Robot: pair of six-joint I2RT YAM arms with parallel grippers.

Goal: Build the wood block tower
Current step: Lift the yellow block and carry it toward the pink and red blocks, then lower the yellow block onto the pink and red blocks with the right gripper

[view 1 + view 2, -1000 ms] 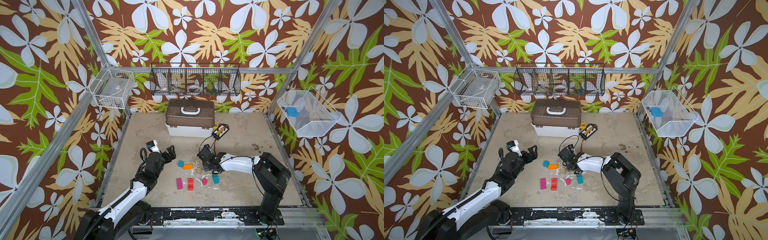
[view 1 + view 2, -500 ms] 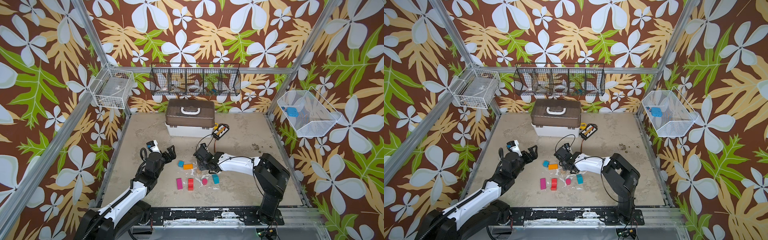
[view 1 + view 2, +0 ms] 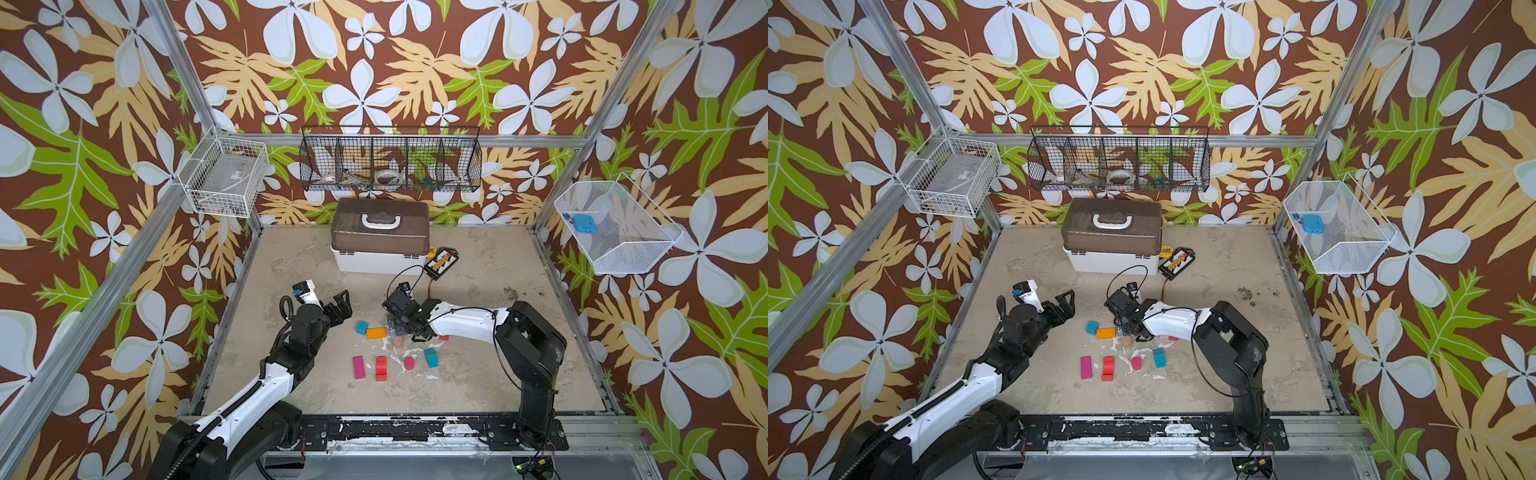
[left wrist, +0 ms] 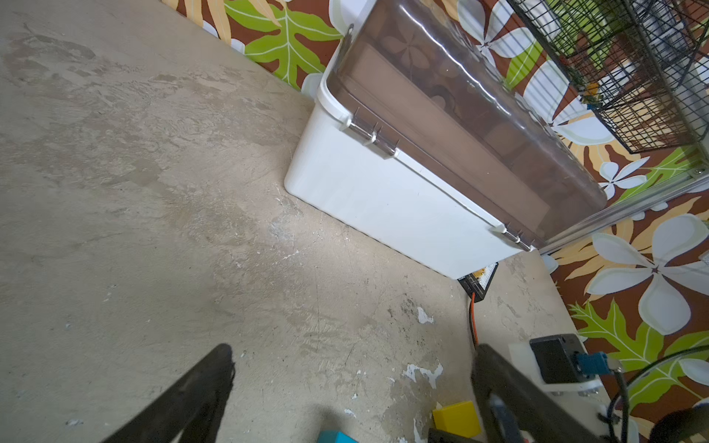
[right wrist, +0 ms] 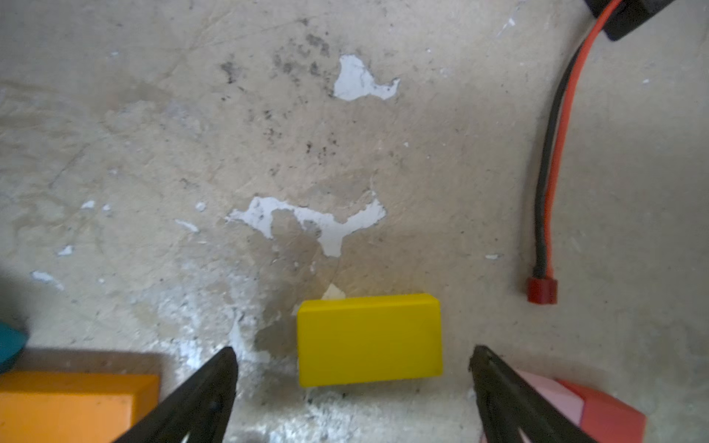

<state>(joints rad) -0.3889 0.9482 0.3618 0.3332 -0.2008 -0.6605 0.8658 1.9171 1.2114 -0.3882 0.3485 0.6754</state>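
Several wood blocks lie singly on the floor in both top views: a teal cube (image 3: 361,327), an orange block (image 3: 376,333), a tan cylinder (image 3: 398,341), a magenta bar (image 3: 359,367), a red block (image 3: 381,368), a pink cylinder (image 3: 409,363) and a teal block (image 3: 431,357). No tower shows in any view. My right gripper (image 3: 395,330) is low over the blocks and open. In the right wrist view a yellow block (image 5: 369,339) lies flat between its spread fingertips, touching neither. My left gripper (image 3: 341,306) hovers open and empty, left of the teal cube.
A white box with a brown lid (image 3: 380,241) stands at the back. A black and yellow pack (image 3: 442,262) lies beside it, and its red-black wire ends in a red plug (image 5: 541,290) near the yellow block. Wire baskets (image 3: 390,160) hang on the walls.
My right gripper's jaws have gone from nearly closed to wide apart, and the arm has shifted a little to the left. The left arm has not moved.
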